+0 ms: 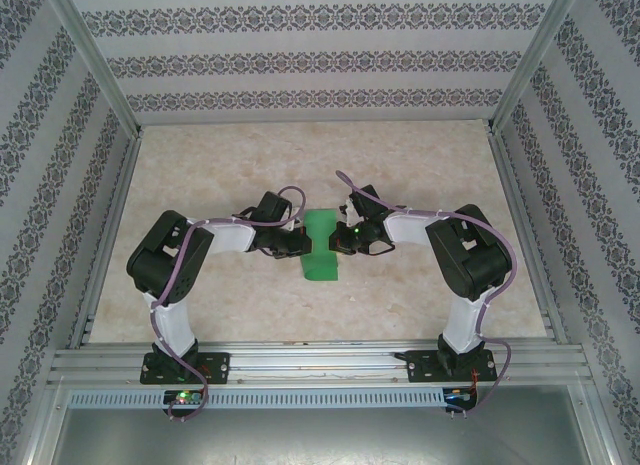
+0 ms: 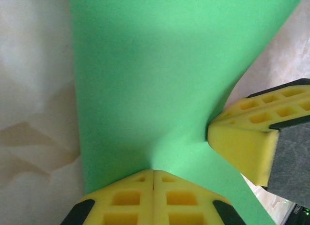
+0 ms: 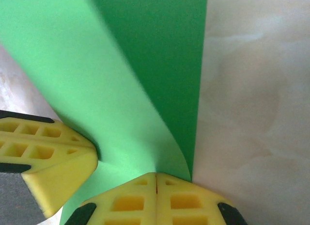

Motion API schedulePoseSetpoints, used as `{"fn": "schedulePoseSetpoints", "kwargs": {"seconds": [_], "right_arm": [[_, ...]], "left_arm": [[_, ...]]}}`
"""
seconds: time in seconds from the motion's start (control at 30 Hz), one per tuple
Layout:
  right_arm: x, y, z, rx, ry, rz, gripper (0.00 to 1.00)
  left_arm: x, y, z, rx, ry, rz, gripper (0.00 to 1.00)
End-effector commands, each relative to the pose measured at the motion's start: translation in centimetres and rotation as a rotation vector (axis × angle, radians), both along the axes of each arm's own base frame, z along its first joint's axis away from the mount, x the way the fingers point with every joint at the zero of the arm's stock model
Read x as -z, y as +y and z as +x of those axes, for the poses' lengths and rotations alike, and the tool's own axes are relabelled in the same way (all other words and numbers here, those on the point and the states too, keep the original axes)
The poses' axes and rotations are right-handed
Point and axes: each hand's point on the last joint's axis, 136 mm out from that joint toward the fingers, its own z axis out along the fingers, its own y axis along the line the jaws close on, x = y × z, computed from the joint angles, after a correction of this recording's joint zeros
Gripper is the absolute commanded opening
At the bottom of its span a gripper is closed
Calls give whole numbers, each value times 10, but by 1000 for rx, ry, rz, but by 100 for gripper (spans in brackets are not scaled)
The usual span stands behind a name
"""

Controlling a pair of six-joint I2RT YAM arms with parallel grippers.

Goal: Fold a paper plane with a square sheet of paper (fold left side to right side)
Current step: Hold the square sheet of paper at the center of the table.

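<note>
The green sheet of paper (image 1: 321,247), curled over on the table (image 1: 200,165), was pinched at its opposite edges by the closed left jaws and right jaws.

A: Where is there room to pass?
B: Over the far counter (image 1: 300,160), and along the strips left and right.
A: What blocks?
B: Mid-counter, the left claw (image 1: 304,248) and right claw (image 1: 341,242) meet, both clamped on the green paper (image 1: 321,269); walls (image 1: 300,60) close three sides.

One sheet of paper (image 1: 322,265) — two end effectors (image 2: 153,172) (image 3: 156,176).
</note>
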Motion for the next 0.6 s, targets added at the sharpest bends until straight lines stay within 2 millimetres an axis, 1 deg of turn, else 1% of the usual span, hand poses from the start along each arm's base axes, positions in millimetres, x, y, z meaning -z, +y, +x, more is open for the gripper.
{"fn": "schedulePoseSetpoints", "kwargs": {"seconds": [0.0,0.1,0.23,0.33,0.43,0.57], "right_arm": [[28,-23,-17,18,94,-117,0],[10,-12,-9,9,59,-53,0],[-23,1,3,-4,-13,32,0],[-40,10,9,-13,-56,87,0],[-45,19,14,-11,-70,134,0],[-41,33,22,-20,-71,153,0]], "left_arm": [[19,5,-11,3,58,41,6],[22,7,-11,0,63,54,5],[24,10,-12,0,70,70,6],[25,10,-12,1,70,75,6],[25,10,-12,0,71,76,6],[25,10,-12,1,71,76,6]]}}
